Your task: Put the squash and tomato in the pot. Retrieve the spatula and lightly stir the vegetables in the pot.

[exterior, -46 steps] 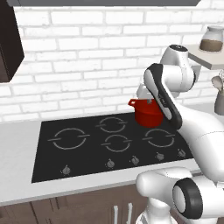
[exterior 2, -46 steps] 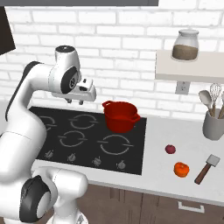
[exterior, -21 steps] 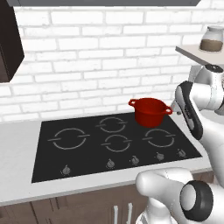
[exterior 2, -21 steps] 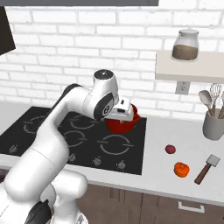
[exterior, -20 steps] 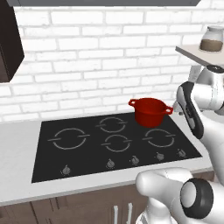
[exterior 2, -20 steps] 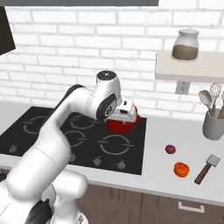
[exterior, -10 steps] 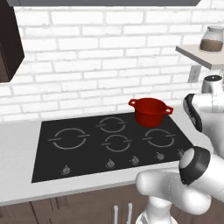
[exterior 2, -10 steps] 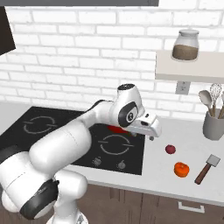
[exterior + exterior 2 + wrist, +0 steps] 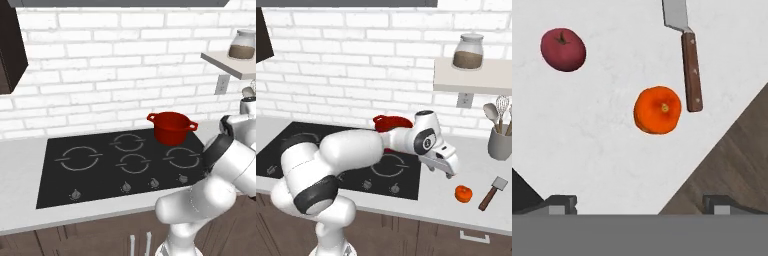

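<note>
Hand (image 9: 445,170), jaws wide and empty, is hovering over surface (image 9: 612,145) w/ squash (image 9: 657,110), tomato (image 9: 563,49) and spatula (image 9: 686,47) lying below.

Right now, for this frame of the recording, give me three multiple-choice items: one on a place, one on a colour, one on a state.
1. Where does the spatula lie?
A. in the pot
B. on the counter beside the orange squash
C. in the grey holder

2. What colour is the pot?
A. red
B. grey
C. black

3. How does the pincer stand?
A. shut on the tomato
B. shut on the spatula
C. open, holding nothing

Answers: 1 B, the hand view shows it flat on the white counter next to the squash. 2 A, bright red on the hob. 3 C, its tips stand wide apart with the tomato lying free on the counter.
</note>
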